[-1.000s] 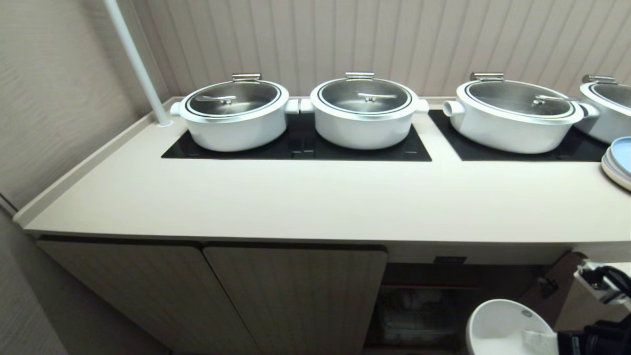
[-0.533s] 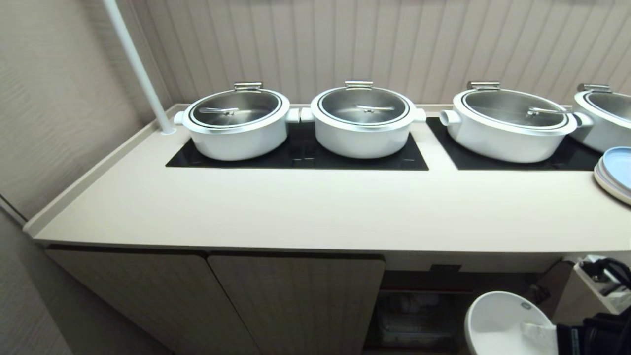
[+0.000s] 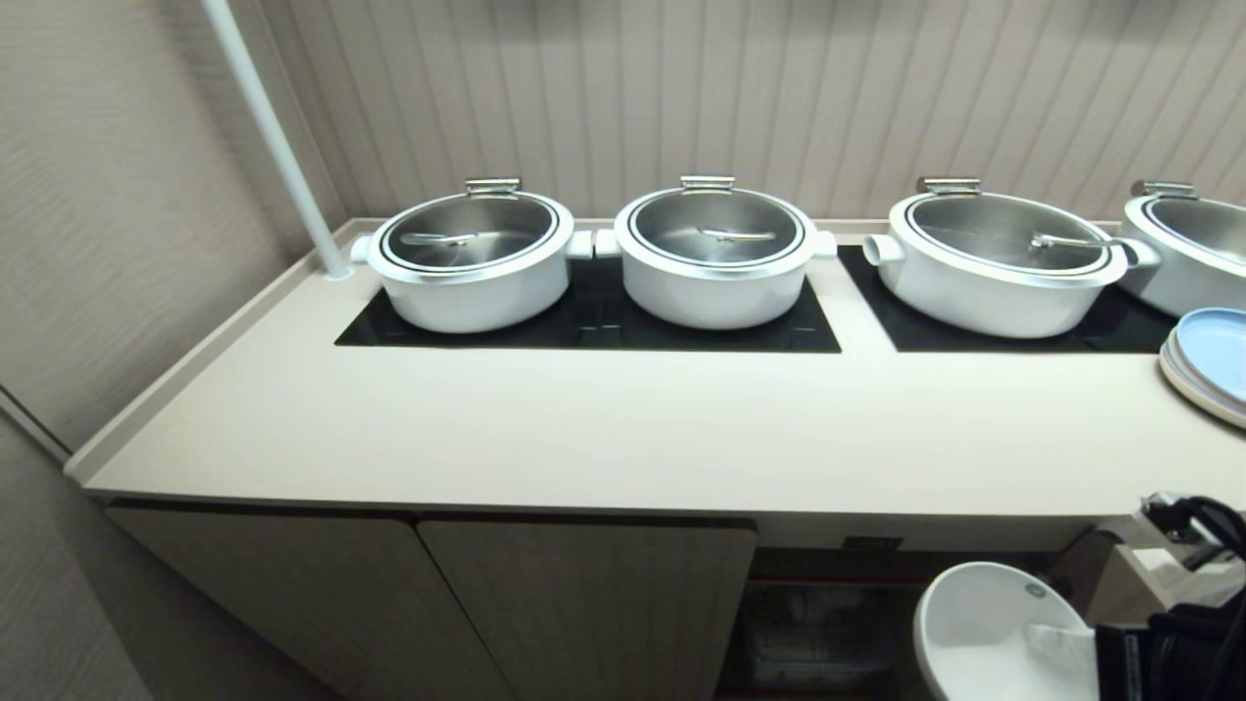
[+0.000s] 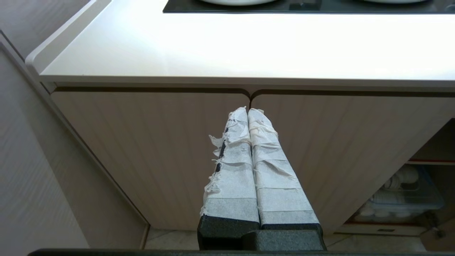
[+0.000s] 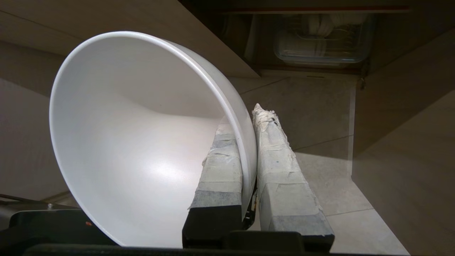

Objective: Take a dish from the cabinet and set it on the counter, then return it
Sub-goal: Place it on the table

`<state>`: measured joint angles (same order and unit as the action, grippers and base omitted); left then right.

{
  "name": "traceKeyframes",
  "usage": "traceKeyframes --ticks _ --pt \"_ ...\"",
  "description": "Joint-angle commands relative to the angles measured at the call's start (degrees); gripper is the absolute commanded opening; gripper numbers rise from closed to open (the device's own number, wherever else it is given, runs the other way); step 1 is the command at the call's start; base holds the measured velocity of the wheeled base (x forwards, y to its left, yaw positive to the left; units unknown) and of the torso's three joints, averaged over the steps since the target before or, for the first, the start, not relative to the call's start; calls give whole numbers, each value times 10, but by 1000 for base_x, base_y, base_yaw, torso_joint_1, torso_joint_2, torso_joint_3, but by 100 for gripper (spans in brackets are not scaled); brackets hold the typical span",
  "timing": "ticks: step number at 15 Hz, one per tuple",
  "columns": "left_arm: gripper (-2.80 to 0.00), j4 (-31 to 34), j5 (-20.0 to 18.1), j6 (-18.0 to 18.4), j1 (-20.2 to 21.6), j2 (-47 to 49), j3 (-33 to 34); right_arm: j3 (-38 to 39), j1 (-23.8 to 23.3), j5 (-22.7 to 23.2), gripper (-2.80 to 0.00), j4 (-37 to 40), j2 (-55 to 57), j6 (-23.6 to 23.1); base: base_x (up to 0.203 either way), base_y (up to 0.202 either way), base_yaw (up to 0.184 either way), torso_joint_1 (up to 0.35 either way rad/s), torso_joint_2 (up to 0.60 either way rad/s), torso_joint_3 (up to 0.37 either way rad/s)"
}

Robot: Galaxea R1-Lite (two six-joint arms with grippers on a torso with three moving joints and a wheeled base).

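Note:
The dish (image 3: 978,623), a plain white bowl, hangs in front of the cabinet's open compartment (image 3: 827,574), below the counter's front edge. My right gripper (image 3: 1066,650) is shut on the dish's rim, one taped finger inside the bowl and one outside. In the right wrist view the dish (image 5: 142,142) stands tilted on edge in that right gripper (image 5: 245,121). The counter (image 3: 623,428) stretches cream-beige above the closed ribbed doors (image 3: 584,604). My left gripper (image 4: 247,111) is shut and empty, parked facing the closed doors (image 4: 160,149).
Several white pots with glass lids (image 3: 472,258) (image 3: 715,253) (image 3: 993,258) sit on black cooktop panels (image 3: 584,331) at the back. Stacked plates (image 3: 1207,360) lie at the counter's right end. A white pole (image 3: 273,136) rises at back left. A clear bin (image 5: 323,39) sits inside the cabinet.
The whole head view has shifted: the camera has risen, so the counter sits lower in the picture. The dish, held in the right gripper, has come up closer to the counter's edge.

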<state>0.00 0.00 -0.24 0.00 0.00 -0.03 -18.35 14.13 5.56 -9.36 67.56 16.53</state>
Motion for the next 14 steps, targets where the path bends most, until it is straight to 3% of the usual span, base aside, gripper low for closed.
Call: traceKeyframes --ticks 1,14 --pt "-280 -1 0 0 0 0 0 -1 1 1 -280 0 2 1 0 0 0 129 -262 -141" --pt "-280 0 0 0 0 0 -1 -9 0 1 -280 12 3 2 0 0 0 86 -166 -86"
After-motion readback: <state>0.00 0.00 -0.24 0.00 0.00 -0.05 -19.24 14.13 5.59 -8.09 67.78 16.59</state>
